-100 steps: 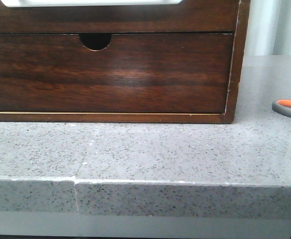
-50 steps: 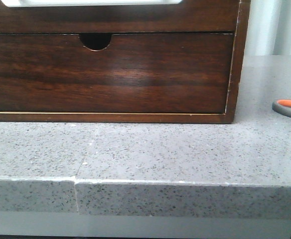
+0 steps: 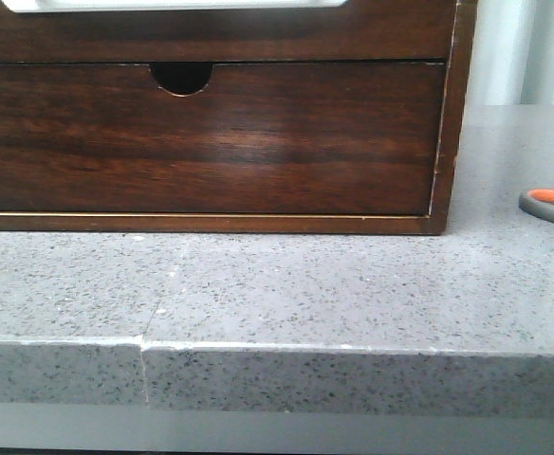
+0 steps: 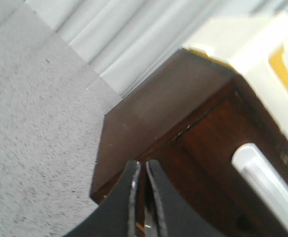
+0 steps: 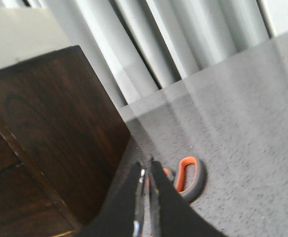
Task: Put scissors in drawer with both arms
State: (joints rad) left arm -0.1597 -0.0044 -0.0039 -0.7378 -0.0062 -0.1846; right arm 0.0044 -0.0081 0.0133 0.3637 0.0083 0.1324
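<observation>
The scissors (image 3: 552, 208), grey handles lined orange, lie on the stone counter at the far right of the front view, cut off by the frame edge. They also show in the right wrist view (image 5: 191, 178), just beyond my right gripper (image 5: 146, 165), which is shut and empty above them. The drawer (image 3: 211, 36), glossy dark brown with a white rounded shape along its top, is the upper front of the cabinet. In the left wrist view, my left gripper (image 4: 143, 165) is shut and empty near the cabinet's corner, beside the drawer (image 4: 213, 148). Neither gripper shows in the front view.
Below the drawer is a second dark wood front with a half-round notch (image 3: 182, 78). The cabinet (image 3: 452, 114) stands on a grey speckled counter (image 3: 286, 284) with a front edge close to the camera. A cream box (image 4: 247, 39) sits on the cabinet. Pale curtains (image 5: 183, 39) hang behind.
</observation>
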